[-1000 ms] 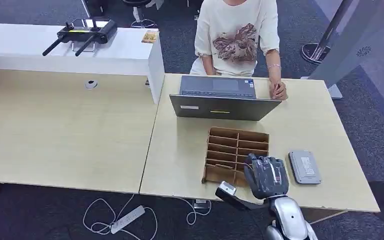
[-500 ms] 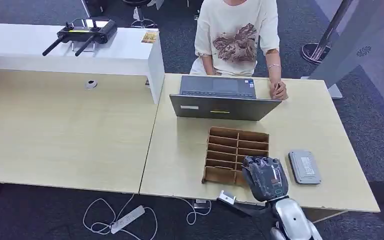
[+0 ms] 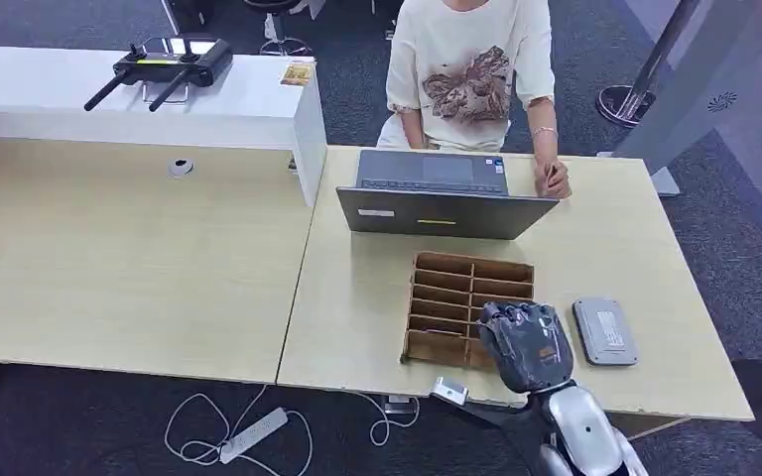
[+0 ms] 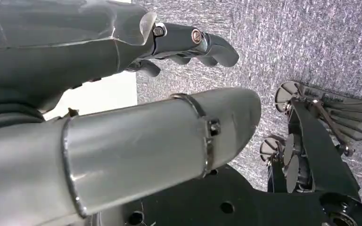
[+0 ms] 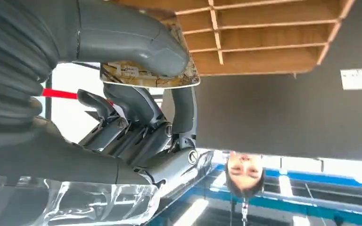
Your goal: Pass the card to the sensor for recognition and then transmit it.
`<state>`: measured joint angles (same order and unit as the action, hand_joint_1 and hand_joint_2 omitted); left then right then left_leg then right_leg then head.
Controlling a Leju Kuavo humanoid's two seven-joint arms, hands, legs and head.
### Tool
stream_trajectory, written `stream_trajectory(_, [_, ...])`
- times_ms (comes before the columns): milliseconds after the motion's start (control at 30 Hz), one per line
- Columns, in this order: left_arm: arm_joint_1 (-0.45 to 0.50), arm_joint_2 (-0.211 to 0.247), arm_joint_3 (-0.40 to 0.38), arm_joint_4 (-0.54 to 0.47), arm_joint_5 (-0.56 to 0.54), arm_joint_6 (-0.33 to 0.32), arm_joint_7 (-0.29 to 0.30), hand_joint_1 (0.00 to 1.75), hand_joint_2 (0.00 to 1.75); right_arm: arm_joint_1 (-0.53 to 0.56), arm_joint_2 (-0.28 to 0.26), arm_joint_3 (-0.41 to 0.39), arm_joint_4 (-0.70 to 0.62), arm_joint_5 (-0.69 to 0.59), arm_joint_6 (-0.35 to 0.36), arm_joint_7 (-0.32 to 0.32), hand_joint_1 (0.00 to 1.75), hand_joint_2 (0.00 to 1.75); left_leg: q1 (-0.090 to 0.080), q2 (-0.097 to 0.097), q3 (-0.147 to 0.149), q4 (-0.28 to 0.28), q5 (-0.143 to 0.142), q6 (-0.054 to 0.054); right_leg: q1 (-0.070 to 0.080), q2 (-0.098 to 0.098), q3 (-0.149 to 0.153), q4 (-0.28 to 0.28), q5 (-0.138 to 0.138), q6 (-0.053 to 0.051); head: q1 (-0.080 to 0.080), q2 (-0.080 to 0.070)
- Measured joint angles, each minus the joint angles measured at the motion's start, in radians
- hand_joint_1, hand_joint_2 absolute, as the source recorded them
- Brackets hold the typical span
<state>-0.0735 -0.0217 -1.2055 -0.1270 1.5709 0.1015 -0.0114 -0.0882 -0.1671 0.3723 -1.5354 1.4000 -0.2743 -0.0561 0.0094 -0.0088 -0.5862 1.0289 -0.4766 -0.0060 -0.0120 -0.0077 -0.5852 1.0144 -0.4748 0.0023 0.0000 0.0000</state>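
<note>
Our right hand pinched the card under its thumb, just beside the wooden rack, ready for the sensor.

The right hand pinches a card between thumb and fingers; the left hand hangs, fingers open.

Card: mostly covered by the right hand's thumb, print too blurred to read.
Organizer: near corner hidden behind that hand.
Sensor: label too small to read.
Person: head cut off by the frame edge.
</note>
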Motion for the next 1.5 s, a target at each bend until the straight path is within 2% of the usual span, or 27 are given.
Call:
stream_trajectory(367, [0.000,0.000,0.000,0.000,0.000,0.000,-0.001,0.00,0.00,-0.010,-0.016,0.006,-0.047,-0.006,-0.034,-0.028,1.75,1.75,0.000,0.000,0.000,0.000,0.000,0.000,0.000,0.000,0.000,0.000,0.000,0.000,0.000,0.000])
stream_trajectory(833, [0.000,0.000,0.000,0.000,0.000,0.000,-0.008,0.00,0.00,-0.087,-0.049,0.018,-0.055,-0.059,-0.075,-0.067,1.75,1.75,0.000,0.000,0.000,0.000,0.000,0.000,0.000,0.000,0.000,0.000,0.000,0.000,0.000,0.000])
stream_trajectory(1133, [0.000,0.000,0.000,0.000,0.000,-0.001,-0.010,0.00,0.00,-0.209,-0.071,0.042,-0.033,-0.127,-0.079,-0.105,1.75,1.75,0.000,0.001,0.000,0.000,0.000,0.000,0.000,0.000,0.000,0.000,0.000,0.000,0.000,0.000])
stream_trajectory(1500, [0.000,0.002,-0.002,0.000,0.000,-0.007,-0.011,0.00,0.00,-0.385,-0.072,0.064,0.052,-0.197,-0.079,-0.133,1.75,1.75,0.000,0.001,0.000,0.000,0.001,-0.001,0.000,0.000,0.000,0.001,0.000,0.000,0.000,0.000])
